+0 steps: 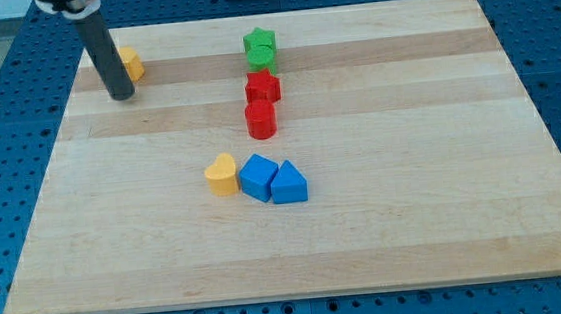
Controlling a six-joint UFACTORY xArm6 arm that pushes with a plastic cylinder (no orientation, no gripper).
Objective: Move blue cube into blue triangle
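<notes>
Camera view: my tip rests in the frame's upper left, just beside a yellow block; it is a bare rod, with no jaws to open or close. The blue cube lies well apart, toward lower centre, already touching the blue triangle on its right and a yellow heart on its left. All are smooth plastic blocks on a pale wooden board.

Yellow heart blocks the blue cube at 9 o'clock; its 12 and 6 o'clock sides lie open.
</notes>
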